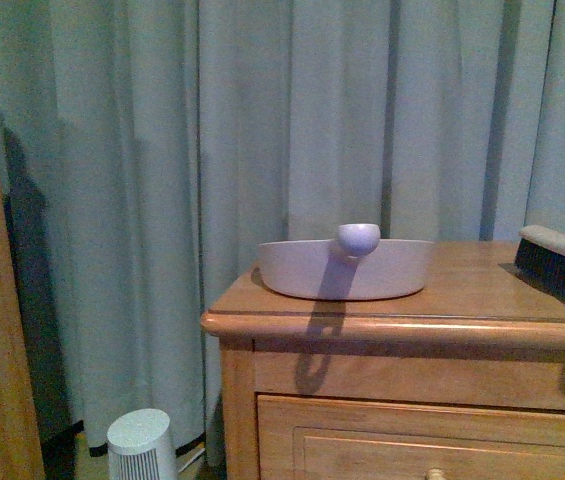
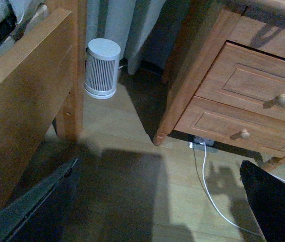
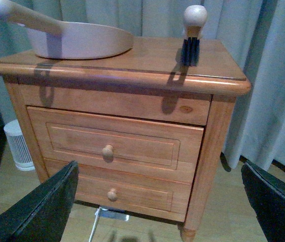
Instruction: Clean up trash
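1. The left gripper has its two dark jaws spread wide apart. Brown wooden floor with a thin white cable shows between them.
2. The right gripper also has its jaws spread wide and holds nothing. Between them shows the front of the brown wooden cabinet with two drawers.
3. The crumpled white paper trash shows in no view, so I cannot tell where it lies from the jaws.
4. A pale, shallow dustpan with a round-ended handle sits on the cabinet top, near its left edge.
5. A brush with dark bristles and a pale back lies at the right edge, well apart from the dustpan.
6. A small white round ribbed box stands on the floor near the cabinet's left front corner.
7. A thin white cable runs over the floor and under the cabinet's front edge.
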Available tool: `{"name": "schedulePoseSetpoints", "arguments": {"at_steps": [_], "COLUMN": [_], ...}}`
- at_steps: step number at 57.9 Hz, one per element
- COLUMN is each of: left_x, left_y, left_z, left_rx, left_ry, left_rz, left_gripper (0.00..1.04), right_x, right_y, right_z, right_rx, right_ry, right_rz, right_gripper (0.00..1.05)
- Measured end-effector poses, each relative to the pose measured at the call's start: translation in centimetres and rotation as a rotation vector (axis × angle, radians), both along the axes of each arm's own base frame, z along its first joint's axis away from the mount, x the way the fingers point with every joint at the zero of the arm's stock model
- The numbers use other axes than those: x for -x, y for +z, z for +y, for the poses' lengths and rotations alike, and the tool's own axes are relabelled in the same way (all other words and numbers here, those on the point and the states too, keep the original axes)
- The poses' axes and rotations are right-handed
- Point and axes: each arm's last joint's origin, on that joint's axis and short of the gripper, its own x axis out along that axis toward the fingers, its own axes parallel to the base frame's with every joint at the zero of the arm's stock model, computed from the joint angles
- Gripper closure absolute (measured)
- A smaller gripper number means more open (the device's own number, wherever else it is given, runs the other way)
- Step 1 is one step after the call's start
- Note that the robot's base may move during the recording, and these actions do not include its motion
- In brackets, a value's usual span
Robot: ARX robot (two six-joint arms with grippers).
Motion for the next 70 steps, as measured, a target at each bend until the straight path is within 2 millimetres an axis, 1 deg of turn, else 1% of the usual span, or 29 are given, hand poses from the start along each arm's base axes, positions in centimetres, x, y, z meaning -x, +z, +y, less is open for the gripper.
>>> {"name": "schedulePoseSetpoints", "arguments": {"at_steps": [38,44,47,52,53,57,58,60,61,62,68,70], "left_x": [0.0,-0.5,-1.4,-3.8,-4.1,-6.8,-8.0,-9.6,-10.8,-11.2,-15.8,-16.8], "left_y": [0.2,0.9,2.0,5.1,5.4,8.2,9.2,10.5,11.4,11.7,14.9,15.5], "left_z": [0.0,0.0,-0.1,-0.5,-0.6,-1.2,-1.4,-1.8,-2.1,-2.2,-4.0,-4.6], "left_rx": [0.002,-0.048,-0.104,-0.233,-0.240,-0.342,-0.382,-0.418,-0.450,-0.455,-0.537,-0.553], "left_ry": [0.001,-0.082,-0.102,-0.139,-0.144,-0.175,-0.188,-0.199,-0.206,-0.207,-0.221,-0.223], "left_rz": [-0.006,-0.023,-0.029,-0.035,-0.036,-0.041,-0.042,-0.036,-0.035,-0.033,0.004,0.011], "left_gripper": [0.08,0.08,0.08,0.08,0.08,0.08,0.08,0.08,0.08,0.08,0.08,0.08], "right_x": [0.0,0.0,0.0,0.0,0.0,0.0,0.0,0.0,0.0,0.0,0.0,0.0], "right_y": [0.0,0.0,0.0,0.0,0.0,0.0,0.0,0.0,0.0,0.0,0.0,0.0], "right_z": [0.0,0.0,0.0,0.0,0.0,0.0,0.0,0.0,0.0,0.0,0.0,0.0], "right_rx": [-0.002,-0.003,-0.003,-0.003,-0.003,-0.003,-0.003,-0.003,-0.003,-0.003,-0.003,-0.003], "right_ry": [0.000,0.002,0.000,0.000,0.000,0.001,0.000,0.000,0.000,0.000,0.000,0.000], "right_rz": [0.000,0.000,0.000,0.000,0.000,0.000,0.000,0.000,0.000,0.000,0.000,0.000], "right_gripper": [0.07,0.07,0.07,0.07,0.07,0.07,0.07,0.07,0.07,0.07,0.07,0.07]}}
